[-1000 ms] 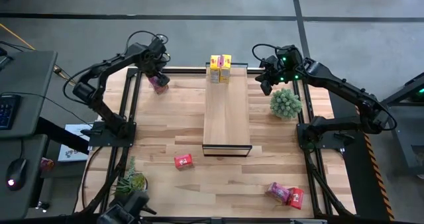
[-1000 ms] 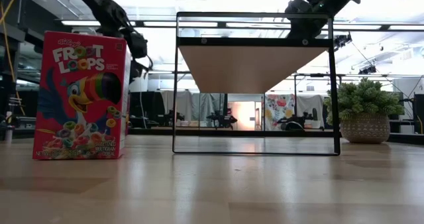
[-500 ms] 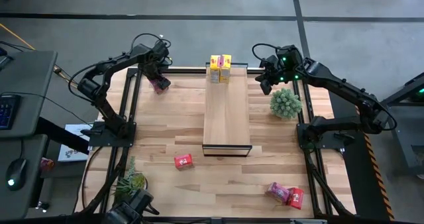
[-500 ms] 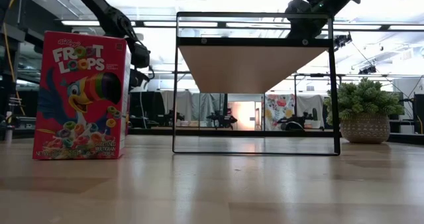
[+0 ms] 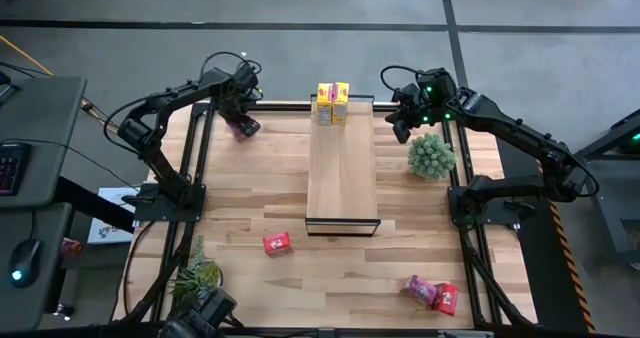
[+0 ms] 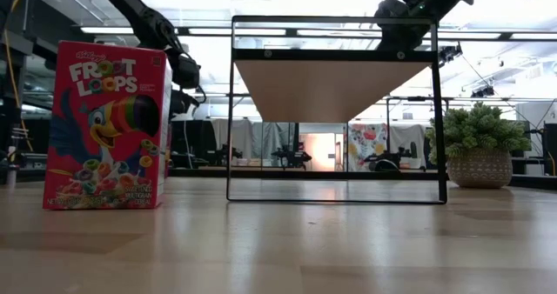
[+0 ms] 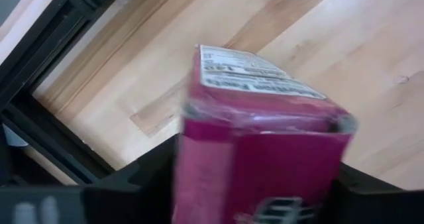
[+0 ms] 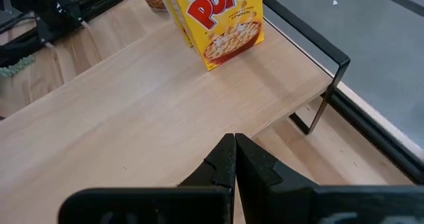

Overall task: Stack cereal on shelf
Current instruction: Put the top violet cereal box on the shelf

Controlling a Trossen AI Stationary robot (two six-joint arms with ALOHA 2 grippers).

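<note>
Since a second ago our left gripper (image 5: 240, 124) has narrowed around the pink box (image 7: 265, 164) at the high view's upper left; we cannot tell whether it grips yet. The shelf (image 5: 342, 193) lies to its right. Our right gripper (image 8: 234, 159), fingers together, hovers just right of the shelf's far end.

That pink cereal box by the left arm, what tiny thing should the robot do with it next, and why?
Probably finish closing on it, then lift. The left end effector sits around the pink cereal box at the table's far left corner, with the box between its fingers, but the grip doesn't look firm yet. The shelf holds only yellow boxes at its far end, so there is room.
</note>
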